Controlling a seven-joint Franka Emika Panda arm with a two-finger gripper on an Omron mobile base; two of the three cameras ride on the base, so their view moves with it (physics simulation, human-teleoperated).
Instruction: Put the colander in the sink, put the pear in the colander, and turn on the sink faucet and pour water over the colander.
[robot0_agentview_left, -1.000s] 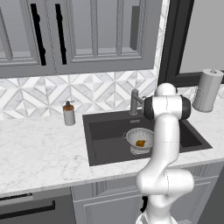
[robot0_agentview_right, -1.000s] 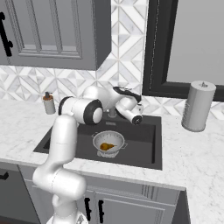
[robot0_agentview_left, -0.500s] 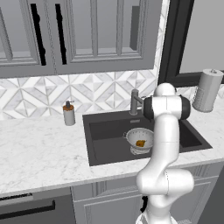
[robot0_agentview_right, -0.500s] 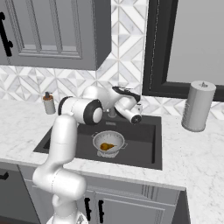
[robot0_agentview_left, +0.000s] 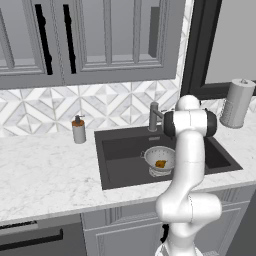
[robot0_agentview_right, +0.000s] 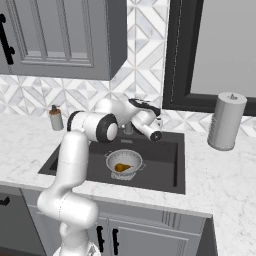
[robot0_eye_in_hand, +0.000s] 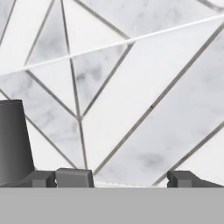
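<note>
The colander (robot0_agentview_right: 124, 163) is placed in the sink (robot0_agentview_right: 165, 172) with the pear (robot0_agentview_right: 120, 167) inside. The faucet (robot0_agentview_left: 153, 116) remains to be operated; the gripper (robot0_eye_in_hand: 129, 177) is released, empty.

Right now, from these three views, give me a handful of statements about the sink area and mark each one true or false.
1. The colander sits inside the sink. True.
2. The pear lies on the counter beside the soap bottle. False: it lies in the colander, while the soap bottle stands alone on the counter left of the sink.
3. The hand is closed on the colander's handle. False: its jaws stand open with nothing between them, up near the sink faucet facing the tiled wall.
4. A paper towel roll stands on the counter right of the sink. True.
5. Water is streaming from the faucet. False: no water is visible.
</note>
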